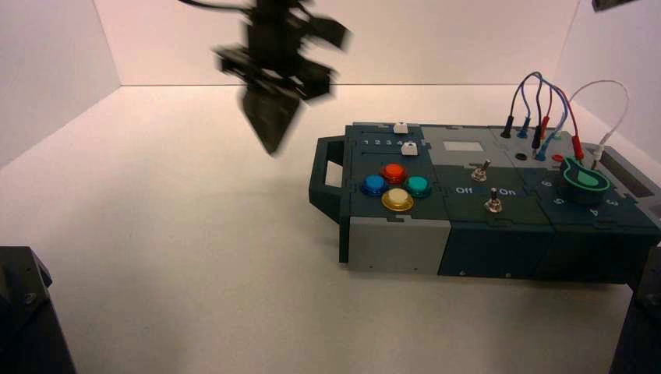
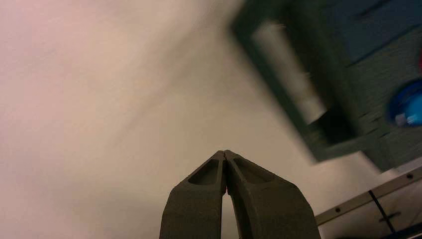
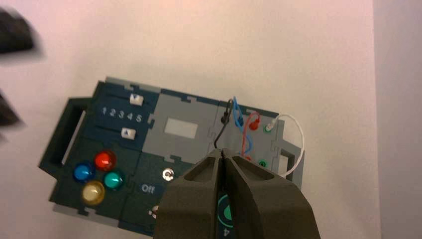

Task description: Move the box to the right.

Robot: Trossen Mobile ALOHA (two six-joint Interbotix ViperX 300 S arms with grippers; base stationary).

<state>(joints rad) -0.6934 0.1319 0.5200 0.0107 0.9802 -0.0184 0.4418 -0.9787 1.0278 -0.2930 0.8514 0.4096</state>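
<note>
pale tabletop (image 1: 171, 202), box (image 1: 397, 234) near right wall (image 1: 623, 70), left pincer (image 1: 271, 148) closed beside left handle (image 1: 326, 173)

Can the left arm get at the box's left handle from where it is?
Probably yes: the left pincer is shut above the table just left of the handle, and nothing visible stands between them.

Shut claw (image 2: 225, 155) near box handle (image 2: 281, 84)

Around my surface (image 1: 195, 312), I see pale walls: one at the back (image 1: 436, 47), one at the left (image 1: 47, 78), one at the right (image 1: 623, 86). The light is warm and makes soft shadows.
</note>
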